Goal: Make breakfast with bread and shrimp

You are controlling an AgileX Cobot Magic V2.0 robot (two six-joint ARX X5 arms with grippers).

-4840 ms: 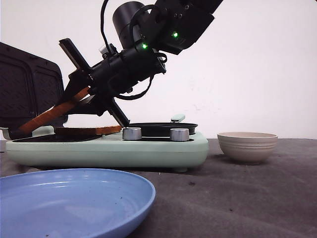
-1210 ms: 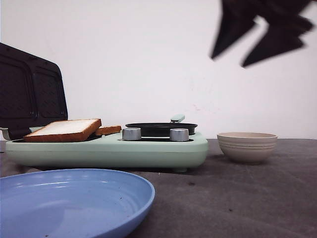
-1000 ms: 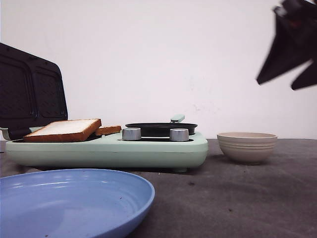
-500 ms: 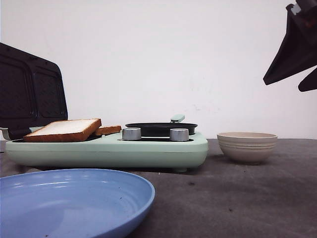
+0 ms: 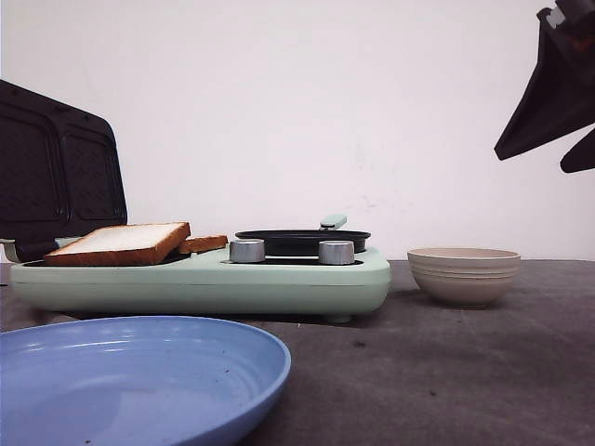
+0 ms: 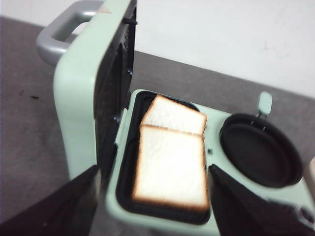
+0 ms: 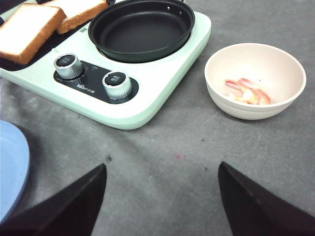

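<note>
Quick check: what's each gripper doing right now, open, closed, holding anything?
Left gripper: open, holding nothing, above the bread.
Right gripper: open, holding nothing, above the table short of the shrimp.

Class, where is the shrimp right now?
The shrimp lies inside the beige bowl, on the table right of the green cooker, beside its black pan.

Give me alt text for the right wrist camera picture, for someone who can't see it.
A beige bowl holding a few shrimp sits on grey cloth beside a mint-green breakfast maker with an empty black pan, two silver knobs and two bread slices. The open right claw frames the view; a blue plate shows at one edge.
</note>
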